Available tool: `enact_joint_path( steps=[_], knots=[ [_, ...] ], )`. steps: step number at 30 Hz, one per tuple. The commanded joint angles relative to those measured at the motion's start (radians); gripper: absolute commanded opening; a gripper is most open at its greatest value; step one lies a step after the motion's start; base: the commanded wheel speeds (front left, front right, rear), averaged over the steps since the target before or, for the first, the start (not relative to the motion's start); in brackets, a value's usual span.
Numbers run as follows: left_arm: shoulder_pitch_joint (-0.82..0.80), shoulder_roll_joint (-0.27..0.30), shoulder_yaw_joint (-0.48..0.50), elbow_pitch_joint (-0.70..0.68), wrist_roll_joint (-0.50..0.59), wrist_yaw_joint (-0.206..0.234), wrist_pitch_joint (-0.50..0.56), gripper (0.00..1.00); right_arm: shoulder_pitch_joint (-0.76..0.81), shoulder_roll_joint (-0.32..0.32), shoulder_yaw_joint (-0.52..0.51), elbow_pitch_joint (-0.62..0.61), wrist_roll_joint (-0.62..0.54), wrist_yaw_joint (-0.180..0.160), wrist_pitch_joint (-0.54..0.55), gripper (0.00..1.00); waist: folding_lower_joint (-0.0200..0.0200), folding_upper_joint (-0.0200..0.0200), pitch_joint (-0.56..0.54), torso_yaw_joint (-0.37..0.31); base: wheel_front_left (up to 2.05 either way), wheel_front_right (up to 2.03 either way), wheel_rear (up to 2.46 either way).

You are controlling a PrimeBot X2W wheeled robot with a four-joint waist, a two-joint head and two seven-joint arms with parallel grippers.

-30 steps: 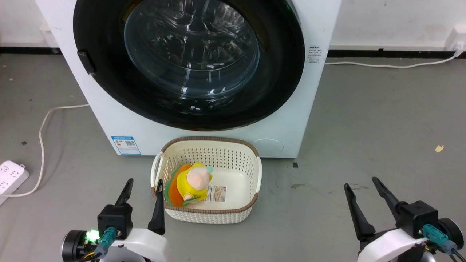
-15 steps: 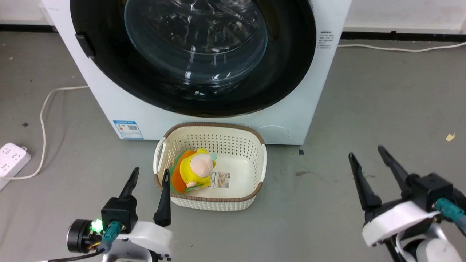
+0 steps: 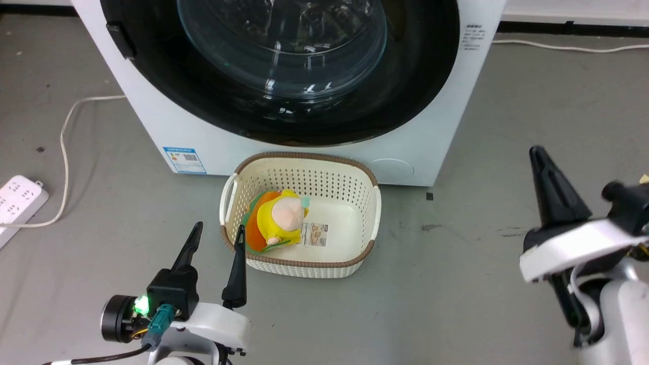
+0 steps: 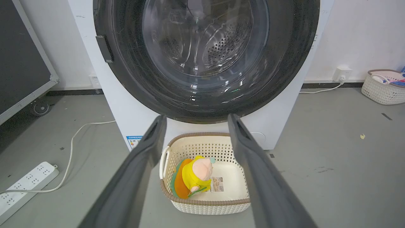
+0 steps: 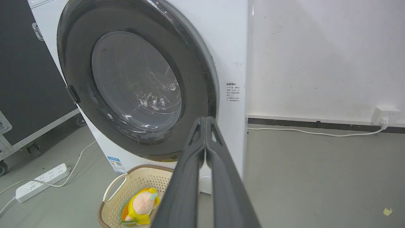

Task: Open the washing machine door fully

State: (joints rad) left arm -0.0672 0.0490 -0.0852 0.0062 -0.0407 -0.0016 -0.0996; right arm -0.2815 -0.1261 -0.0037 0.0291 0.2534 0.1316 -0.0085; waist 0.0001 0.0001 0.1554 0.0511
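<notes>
The washing machine [image 3: 167, 126] is a white box with its large round washing machine door [image 3: 416, 91] lying flush against the front. The door has a glossy black rim and a clear glass bowl, and a small dark catch [image 3: 114, 38] sits on its left edge. My left gripper [image 3: 219, 228] stands open low at the left, well short of the machine, beside a basket. My right gripper [image 3: 536, 152] is shut on nothing at the right, raised above the floor and apart from the machine. In the right wrist view the joined fingertips [image 5: 205, 118] point toward the door's [image 5: 136, 88] lower right rim.
A cream perforated basket [image 3: 304, 157] with a yellow and orange plush toy [image 3: 279, 218] stands on the floor right before the machine. A white power strip [image 3: 17, 200] and its cable lie at the left. Another basket [image 4: 383, 85] stands far right by the wall; a wheeled black panel [image 4: 22, 57] stands left.
The right gripper's fingers have closed together and the arm has lifted. The head camera has shifted, sliding the machine and basket upward in the picture. The left gripper stays open.
</notes>
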Motion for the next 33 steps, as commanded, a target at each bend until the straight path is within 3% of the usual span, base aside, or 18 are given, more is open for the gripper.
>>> enact_joint_path(
  steps=[1, 21, 33],
  knots=[
    [-0.018, 0.001, -0.005, -0.003, -0.006, 0.007, -0.011, 1.00, -0.032, 0.001, -0.008, 0.009, 0.026, 0.000, 0.006, 0.00, -0.0001, -0.0001, 0.007, 0.004, 0.00, 0.00, 0.00],
    [-0.068, 0.001, -0.044, -0.008, -0.022, 0.014, -0.053, 1.00, -0.375, 0.048, -0.164, 0.205, 0.280, -0.001, 0.157, 0.00, -0.0001, -0.0001, 0.096, 0.048, 0.00, 0.00, 0.00],
    [-0.098, 0.001, -0.070, -0.018, -0.036, 0.022, -0.078, 1.00, -0.643, 0.050, -0.295, 0.424, 0.395, -0.001, 0.265, 0.00, -0.0001, -0.0001, 0.168, 0.084, 0.00, 0.00, 0.00]
  ],
)
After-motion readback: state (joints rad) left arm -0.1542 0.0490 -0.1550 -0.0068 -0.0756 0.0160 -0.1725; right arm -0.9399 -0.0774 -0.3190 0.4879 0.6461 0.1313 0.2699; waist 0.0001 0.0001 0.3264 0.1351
